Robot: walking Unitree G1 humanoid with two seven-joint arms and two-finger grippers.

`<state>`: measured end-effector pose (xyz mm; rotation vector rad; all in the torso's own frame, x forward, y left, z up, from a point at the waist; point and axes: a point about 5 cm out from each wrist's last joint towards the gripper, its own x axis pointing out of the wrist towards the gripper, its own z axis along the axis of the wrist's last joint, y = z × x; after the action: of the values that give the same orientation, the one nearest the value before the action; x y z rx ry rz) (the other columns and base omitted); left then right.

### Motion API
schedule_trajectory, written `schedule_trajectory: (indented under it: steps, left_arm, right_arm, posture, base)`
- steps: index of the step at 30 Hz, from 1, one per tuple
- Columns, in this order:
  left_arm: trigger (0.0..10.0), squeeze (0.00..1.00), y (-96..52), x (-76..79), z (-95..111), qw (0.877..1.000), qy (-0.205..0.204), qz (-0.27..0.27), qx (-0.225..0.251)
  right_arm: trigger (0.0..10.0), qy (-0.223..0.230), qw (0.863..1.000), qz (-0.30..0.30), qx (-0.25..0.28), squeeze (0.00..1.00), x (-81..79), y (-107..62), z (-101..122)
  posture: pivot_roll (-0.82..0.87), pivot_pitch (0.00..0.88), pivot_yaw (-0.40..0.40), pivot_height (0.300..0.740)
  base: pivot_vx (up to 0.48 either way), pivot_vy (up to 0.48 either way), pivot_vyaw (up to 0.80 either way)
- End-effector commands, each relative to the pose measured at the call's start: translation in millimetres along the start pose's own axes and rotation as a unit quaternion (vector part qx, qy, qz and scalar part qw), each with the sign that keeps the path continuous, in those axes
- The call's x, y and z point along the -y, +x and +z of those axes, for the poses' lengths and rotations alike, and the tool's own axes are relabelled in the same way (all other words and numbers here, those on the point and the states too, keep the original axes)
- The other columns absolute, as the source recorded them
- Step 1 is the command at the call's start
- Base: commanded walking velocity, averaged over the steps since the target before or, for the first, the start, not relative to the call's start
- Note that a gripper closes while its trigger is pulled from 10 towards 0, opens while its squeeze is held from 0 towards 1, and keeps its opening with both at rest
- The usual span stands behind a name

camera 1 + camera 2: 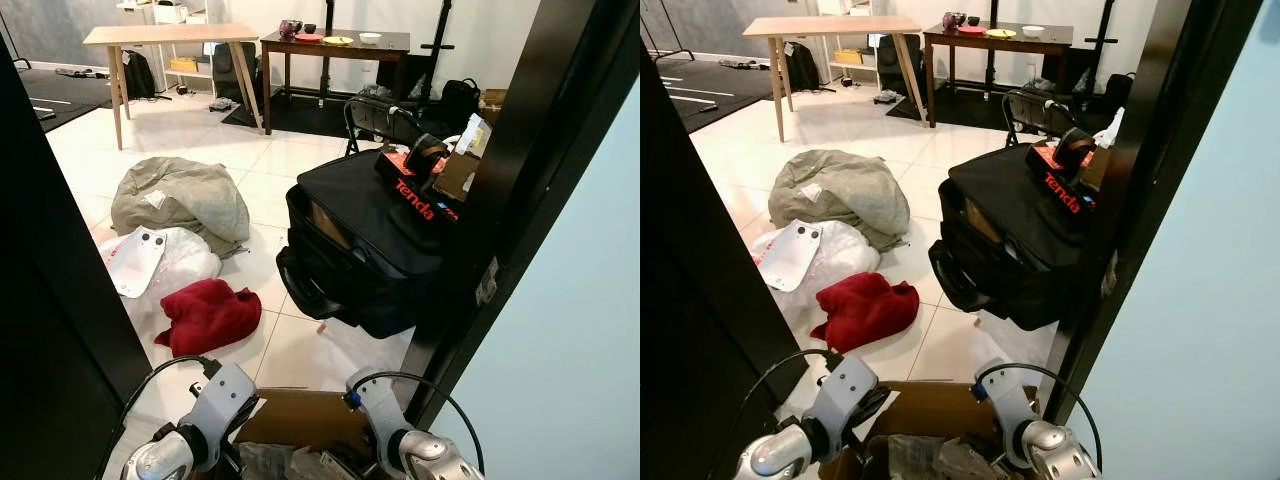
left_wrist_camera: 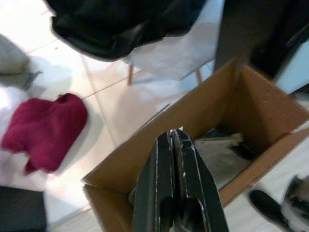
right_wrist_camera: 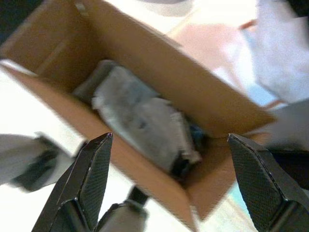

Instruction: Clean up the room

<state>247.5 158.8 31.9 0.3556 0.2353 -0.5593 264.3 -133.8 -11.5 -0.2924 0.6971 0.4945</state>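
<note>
The left gripper (image 2: 176, 145) is seen pressed closed, empty, above an open cardboard box (image 2: 212, 106); the right gripper (image 3: 169, 145) is spread wide over crumpled paper (image 3: 140, 116) inside it. Beyond the box, on white tiles (image 1: 300, 350), a red cloth (image 1: 207, 315) and a black suitcase (image 1: 360, 250) are found.
</note>
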Motion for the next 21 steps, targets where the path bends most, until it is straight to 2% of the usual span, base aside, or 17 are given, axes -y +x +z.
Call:
schedule_trajectory:
  steps: [1,2,3,6,7,9,10,12,13,21]
  left_arm:
    - [10.0,0.0,-1.2,-5.8,-14,0.998,0.009,0.03,-0.052]
    - [10.0,0.0,-1.2,-5.8,-14,0.998,0.009,0.03,-0.052]
    - [10.0,0.0,-0.5,-11.2,-16,0.996,-0.012,0.059,-0.059]
    - [10.0,0.0,0.1,-14.2,-15,0.995,-0.024,0.073,-0.057]
    - [10.0,0.0,0.8,-14.3,-14,0.995,-0.023,0.074,-0.055]
    - [10.0,0.0,0.8,-14.3,-14,0.995,-0.023,0.074,-0.055]
    - [10.0,0.0,1.3,-12.8,-13,0.996,-0.009,0.067,-0.054]
    - [10.0,0.0,1.3,-12.8,-13,0.996,-0.009,0.067,-0.054]
    - [10.0,0.0,1.2,-10.3,-13,0.997,0.002,0.054,-0.052]
    - [10.0,0.0,3.9,-0.5,-11,0.998,0.036,0.019,-0.047]
  right_arm:
    - [10.0,-0.01,0.997,-0.073,-0.007,0.0,15.5,-1.0,0]
    - [10.0,-0.01,0.997,-0.073,-0.007,0.0,15.5,-1.0,0]
    - [10.0,0.074,0.996,-0.053,-0.004,0.0,13.4,-0.2,1]
    - [10.0,0.066,0.997,-0.047,-0.011,0.0,12.6,-0.7,0]
    - [10.0,0.067,0.998,-0.016,-0.011,0.0,6.8,-0.8,-2]
    - [10.0,0.067,0.998,-0.016,-0.011,0.0,6.8,-0.8,-2]
    - [10.0,0.066,0.998,-0.011,-0.005,0.0,4.9,-1.4,-1]
    - [10.0,0.066,0.998,-0.011,-0.005,0.0,4.9,-1.4,-1]
    - [10.0,0.022,1.0,-0.019,-0.002,0.0,5.6,-2.1,0]
    - [10.0,-0.005,1.0,-0.014,0.006,0.0,3.1,-0.6,4]
  posture:
    - [0.0,0.029,-0.038,0.74]
    - [0.0,0.029,-0.038,0.74]
    - [0.0,0.029,-0.037,0.74]
    - [0.0,0.028,-0.038,0.74]
    - [0.0,0.028,-0.038,0.74]
    - [0.0,0.028,-0.038,0.74]
    - [0.0,0.028,-0.04,0.74]
    - [0.0,0.028,-0.04,0.74]
    - [0.0,0.03,-0.038,0.74]
    - [0.0,0.04,-0.043,0.74]
  base:
    - [0.0,0.0,0.0]
    - [0.0,0.0,0.0]
    - [0.0,0.0,0.0]
    - [0.0,0.0,0.0]
    - [0.0,0.0,0.0]
    - [0.0,0.0,0.0]
    - [0.0,0.0,0.0]
    - [0.0,0.0,0.0]
    - [0.0,0.0,0.0]
    - [0.0,0.0,0.0]
